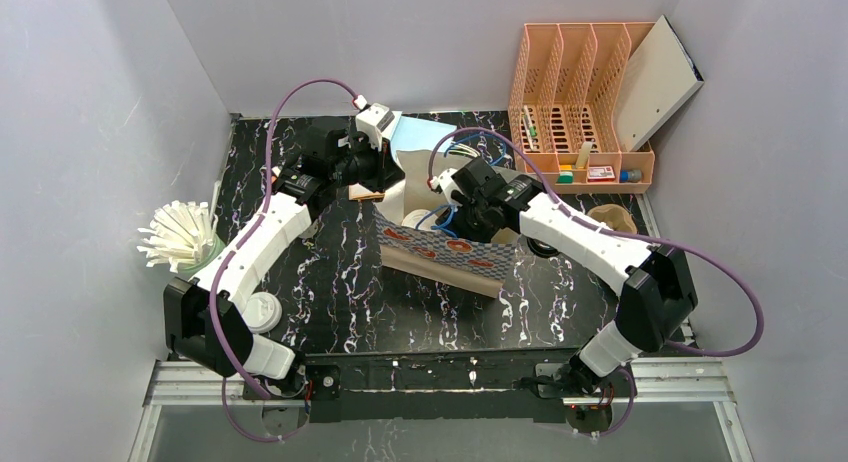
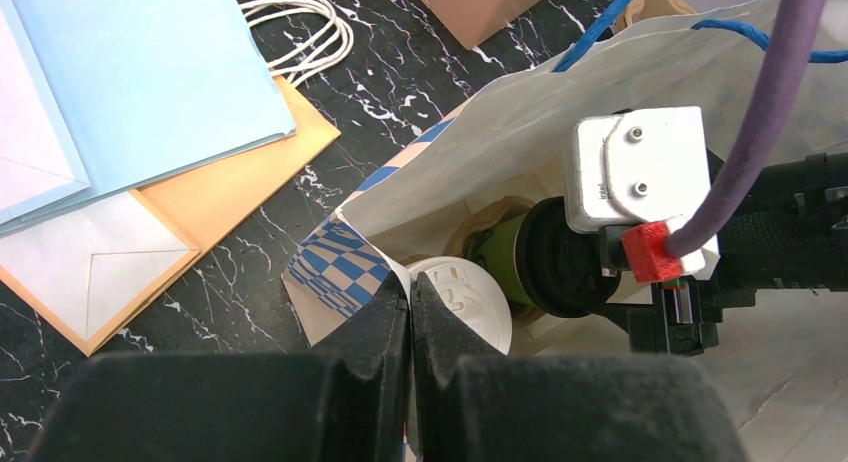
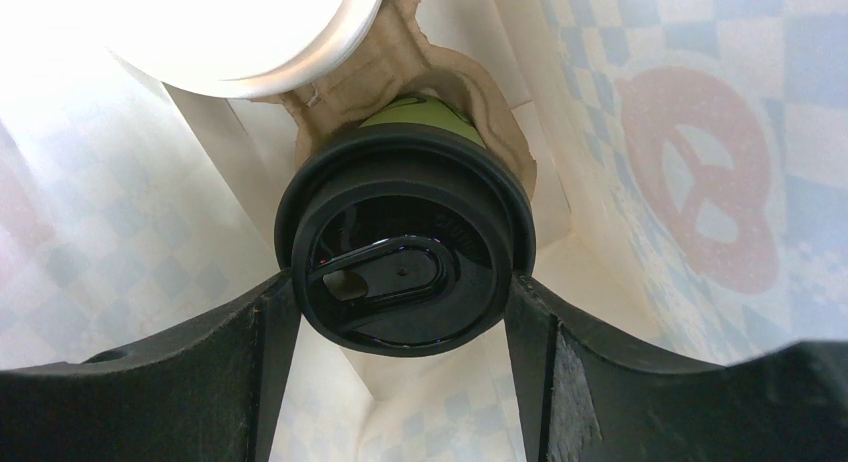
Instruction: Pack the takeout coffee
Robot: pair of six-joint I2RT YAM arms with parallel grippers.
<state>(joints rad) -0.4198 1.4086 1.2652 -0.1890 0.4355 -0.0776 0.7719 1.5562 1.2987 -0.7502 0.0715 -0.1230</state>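
- The coffee (image 3: 405,212), a green cup with a black lid, stands upright inside the bag (image 1: 440,244).
- It sits in one socket of a brown pulp carrier (image 3: 480,92) at the bottom of the bag.
- The right gripper (image 3: 400,287) reaches down into the bag's mouth. Its jaws are spread wide, and the two black fingers (image 3: 270,362) press against opposite sides of the black lid, so it is holding the coffee by the lid.
- Just beside the coffee, a second cup with a white lid (image 3: 230,32) occupies the next socket of the carrier. The two lids are close together, but it is unclear whether they touch.
- The left gripper (image 2: 410,302) is at the bag's far-left corner. Its jaws are pressed together with no gap and pinch the bag's rim, where the blue-checked outside folds over the pale inside.
- The left wrist view shows the green cup wall below the black lid, with the right arm's wrist directly above it.
- The bag stands upright near the middle of the black marbled table (image 1: 330,282). Blue checks and red pretzels are printed on its front.
- Flat bags (image 2: 140,72) in light blue, orange and white lie stacked on the table behind the left gripper.
- A peach organizer (image 1: 585,92) stands at the far right of the table.
- A bunch of white straws (image 1: 178,237) sits at the table's left edge, well apart from the bag.
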